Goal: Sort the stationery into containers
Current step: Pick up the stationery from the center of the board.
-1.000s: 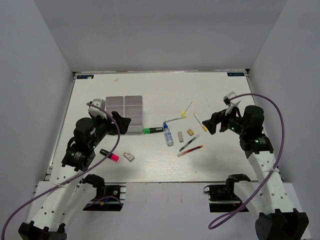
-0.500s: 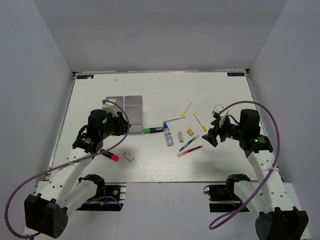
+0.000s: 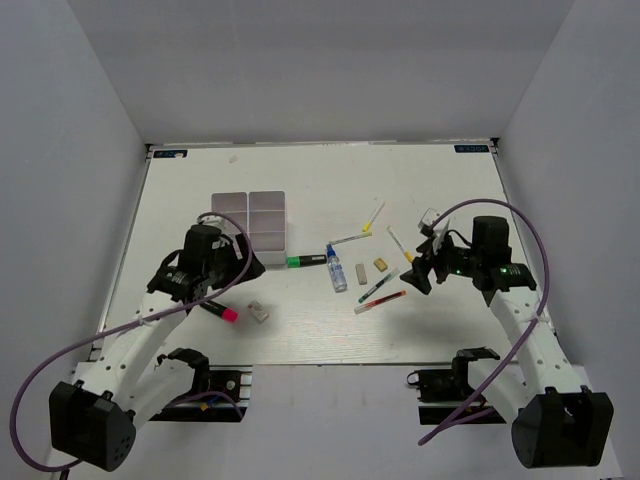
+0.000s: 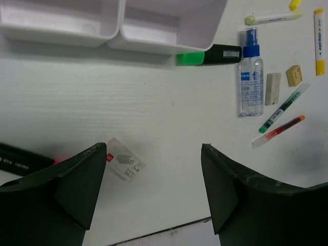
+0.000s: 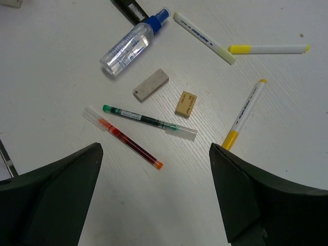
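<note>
The containers are a white divided tray [image 3: 284, 222] at centre left; its near walls [image 4: 61, 37] fill the top of the left wrist view. My left gripper [image 3: 246, 266] [image 4: 152, 149] hangs open just in front of the tray, above bare table, with a white eraser [image 4: 124, 160] by its left finger and the pink-capped black marker [image 3: 218, 310] further left. My right gripper [image 3: 418, 270] [image 5: 156, 149] is open over the red pen [image 5: 129, 143] and green pen [image 5: 148, 120]. A beige eraser [image 5: 186, 103], a grey eraser [image 5: 150, 84] and a blue-capped bottle [image 5: 130, 43] lie beyond.
A green highlighter [image 3: 305, 261] lies against the tray's near right corner. Yellow-ended pens [image 3: 372, 217] [image 5: 243, 115] lie spread at centre right. The table's front edge [image 4: 169, 228] runs close below the left gripper.
The left arm has swung forward, carrying its gripper from the tray's front edge down and right. The right gripper has come left and down toward the pens.
</note>
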Available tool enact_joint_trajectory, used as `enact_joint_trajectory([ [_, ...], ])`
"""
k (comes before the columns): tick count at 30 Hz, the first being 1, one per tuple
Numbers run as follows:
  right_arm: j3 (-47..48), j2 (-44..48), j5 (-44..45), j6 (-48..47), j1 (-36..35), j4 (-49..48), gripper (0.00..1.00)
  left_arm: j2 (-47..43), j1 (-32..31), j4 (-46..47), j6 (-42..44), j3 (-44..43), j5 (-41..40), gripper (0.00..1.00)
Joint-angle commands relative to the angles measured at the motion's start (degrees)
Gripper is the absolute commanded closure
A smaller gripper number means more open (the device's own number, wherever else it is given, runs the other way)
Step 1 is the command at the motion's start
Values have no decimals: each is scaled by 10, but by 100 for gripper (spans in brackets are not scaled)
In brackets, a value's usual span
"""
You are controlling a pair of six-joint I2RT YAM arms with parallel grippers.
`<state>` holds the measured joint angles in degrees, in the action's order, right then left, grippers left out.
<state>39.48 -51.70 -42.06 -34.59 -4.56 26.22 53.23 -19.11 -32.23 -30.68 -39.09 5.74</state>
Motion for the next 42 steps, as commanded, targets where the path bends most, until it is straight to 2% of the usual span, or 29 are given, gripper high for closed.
enact_joint_trajectory([
  [1,7,-11,-22,22,1,-35,10,-17,-2,-81,-86,-21,-43,16],
  [9,-12,-11,-27,32,3,-52,10,-16,-7,-87,-146,5,-26,16],
  [12,-24,-6,-26,39,3,-66,22,1,-18,-87,-159,11,-33,19],
  [14,-30,-4,-28,44,3,-73,34,16,-23,-87,-170,17,-33,21],
  [17,-34,-4,-28,48,3,-83,40,34,-34,-100,-187,11,-60,22],
  [29,-54,0,-30,75,4,-118,40,113,-85,-113,-235,6,-114,22],
  [42,-74,14,-26,79,5,-129,39,210,-112,-85,-268,-12,-159,29],
])
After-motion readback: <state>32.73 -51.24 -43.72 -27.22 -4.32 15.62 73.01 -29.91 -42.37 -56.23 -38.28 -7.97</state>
